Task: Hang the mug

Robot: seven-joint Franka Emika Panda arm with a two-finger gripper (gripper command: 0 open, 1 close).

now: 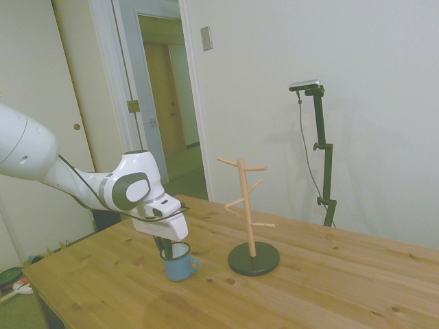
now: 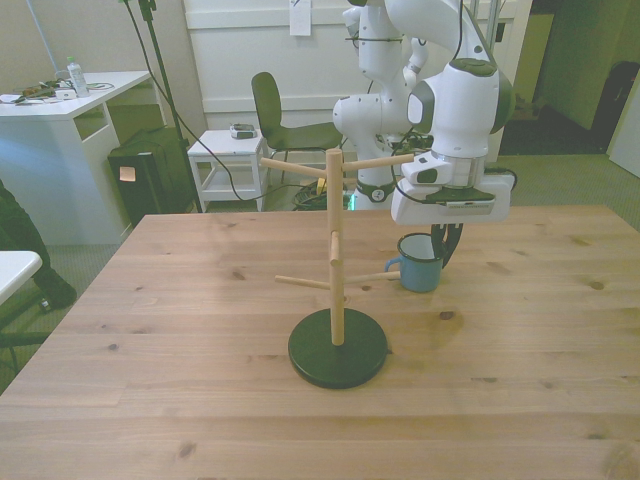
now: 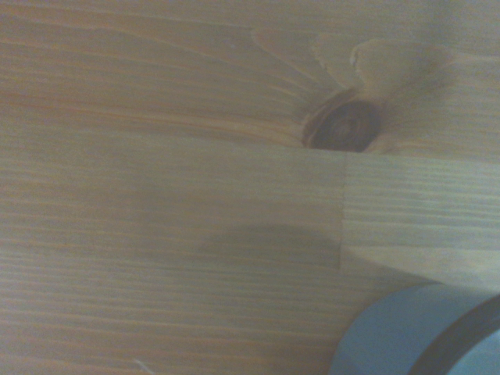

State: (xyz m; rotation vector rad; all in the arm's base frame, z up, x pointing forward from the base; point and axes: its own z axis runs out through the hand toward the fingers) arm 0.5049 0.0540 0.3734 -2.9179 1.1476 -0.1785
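We see the mug [image 1: 177, 263] standing upright on the counter [image 1: 329, 288], to the left of the wooden peg stand [image 1: 251, 226] in the side view and well apart from its dark round base. In the front view the mug [image 2: 419, 264] stands on the front view's right of the stand [image 2: 336, 300], farther from the camera than its base, with its blue loop handle turned toward the front view's left, close to the tip of a low peg.

The gripper [image 1: 167, 247] hangs low over the mug's rim, on the side away from the handle. In the front view the gripper [image 2: 441, 243] reaches down at the mug's right edge, and its dark fingers seem to straddle the mug's wall there. They sit close together, and they have closed on the rim.

The wrist view shows blurred wood grain with a dark knot [image 3: 344, 125] and a curved piece of the blue mug [image 3: 406, 328] with its dark rim.
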